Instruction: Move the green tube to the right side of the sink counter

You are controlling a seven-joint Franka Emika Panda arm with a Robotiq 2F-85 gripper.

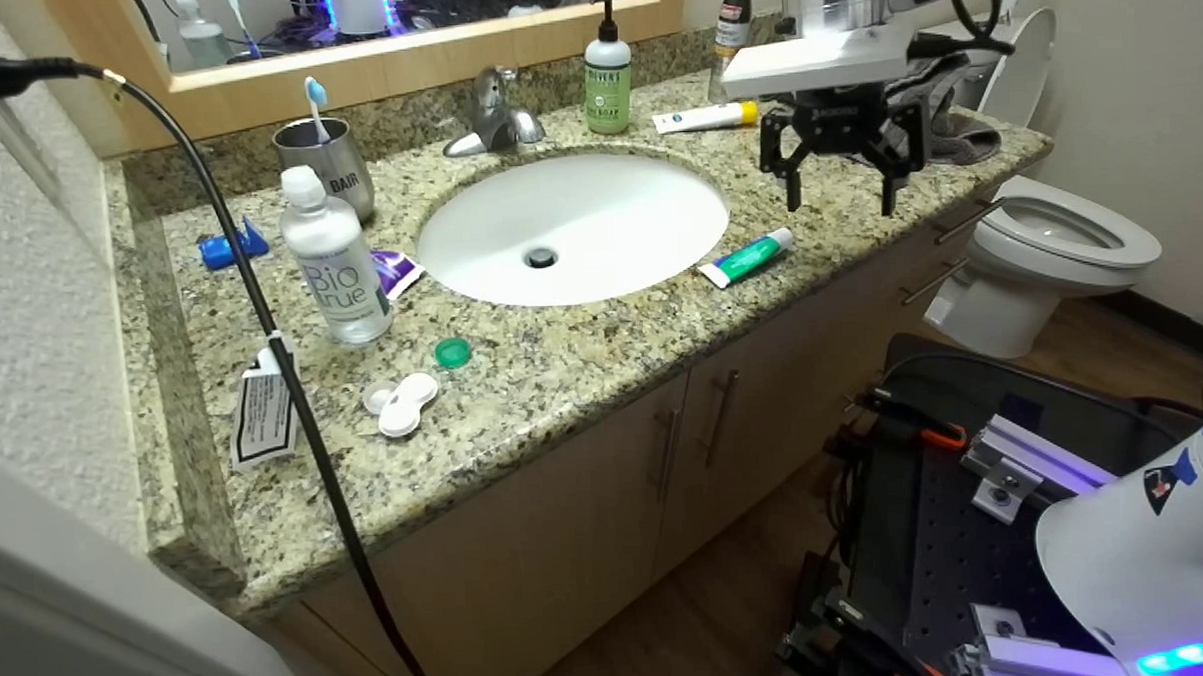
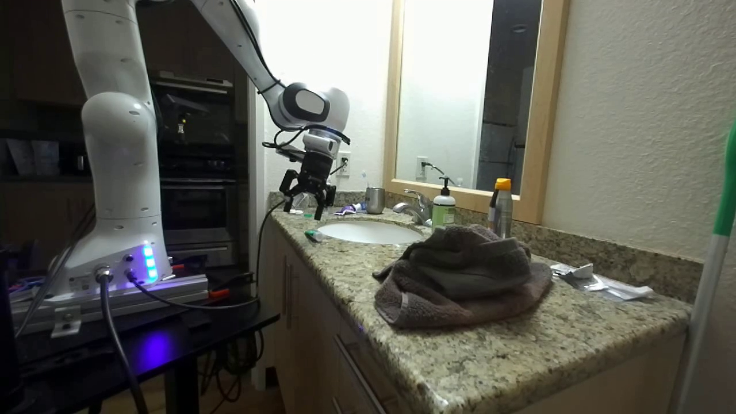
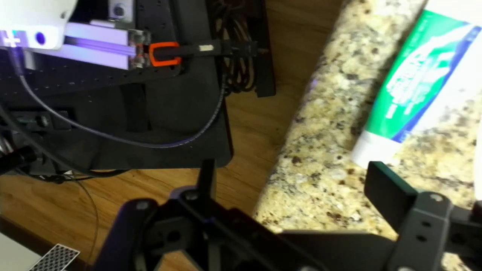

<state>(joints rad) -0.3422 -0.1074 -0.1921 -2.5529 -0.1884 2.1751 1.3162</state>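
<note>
The green tube (image 1: pixel 749 260) lies flat on the granite sink counter (image 1: pixel 562 354), between the white basin (image 1: pixel 597 218) and the front edge. It also shows in an exterior view (image 2: pixel 314 235). In the wrist view the tube (image 3: pixel 410 79) is at the upper right, with its white end towards the jaws. My gripper (image 1: pixel 841 200) is open and empty, held above the counter. In the wrist view, one finger of the gripper (image 3: pixel 292 173) is over the floor beyond the counter edge and the other is near the tube's white end; contact cannot be told.
A dark crumpled towel (image 2: pixel 460 276) lies on the counter. A green pump bottle (image 1: pixel 609 83), a white tube with yellow cap (image 1: pixel 704 117) and a faucet (image 1: pixel 497 117) stand or lie behind the basin. A clear bottle (image 1: pixel 337 262) and black cable (image 1: pixel 228 231) are at one end.
</note>
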